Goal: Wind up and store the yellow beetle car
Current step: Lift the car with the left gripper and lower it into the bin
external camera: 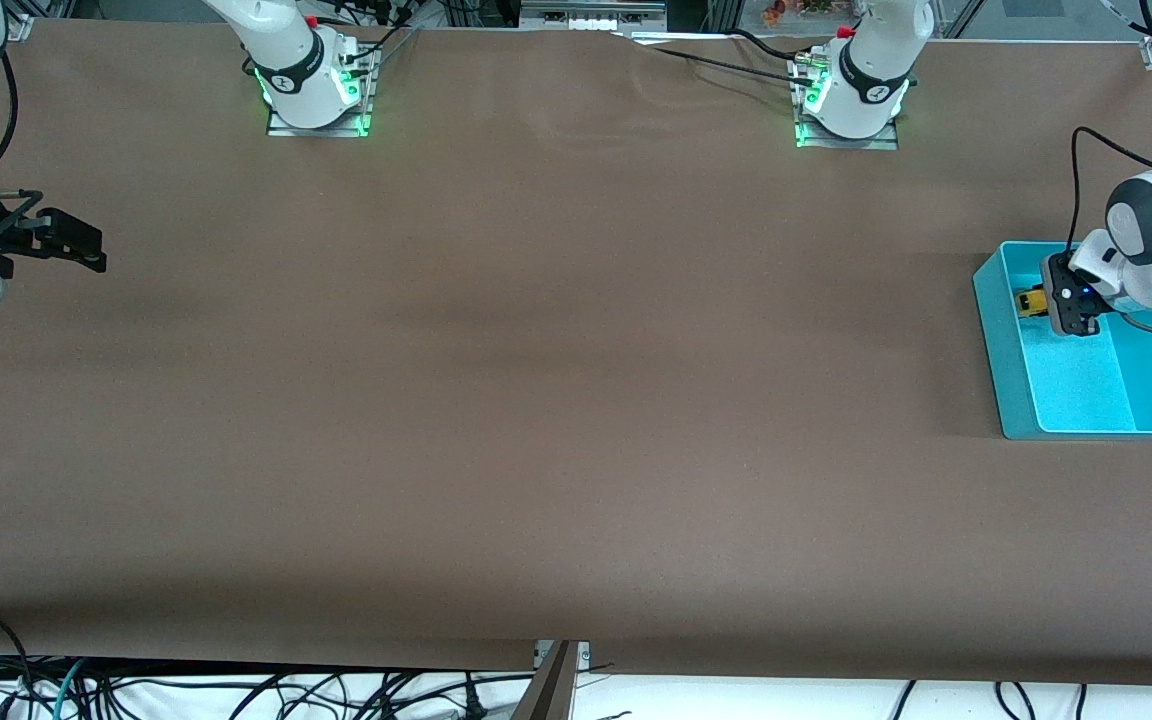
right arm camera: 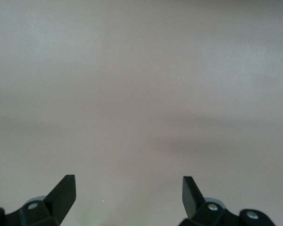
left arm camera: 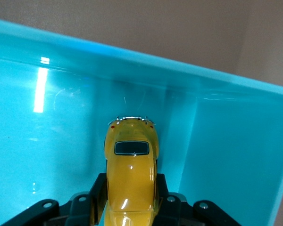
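turquoise bin [external camera: 996, 350] | yellow beetle car [left arm camera: 131, 174] clamped between left gripper [left arm camera: 131, 207] fingers [left arm camera: 98, 195]

Robotics lab: bolted arms [external camera: 306, 70], cables [external camera: 236, 690].

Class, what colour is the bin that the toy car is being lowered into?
The bin is turquoise, clearest in the front view; the left gripper holds the yellow car inside it.

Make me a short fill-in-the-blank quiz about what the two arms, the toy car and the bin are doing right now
1. The left gripper is shut on the ____ beetle car.
2. The car is held inside the turquoise ____, over its floor.
3. The right gripper waits over bare table with its fingers ____.
4. The bin sits at the ____ arm's end of the table.

Missing words: yellow; bin; open; left
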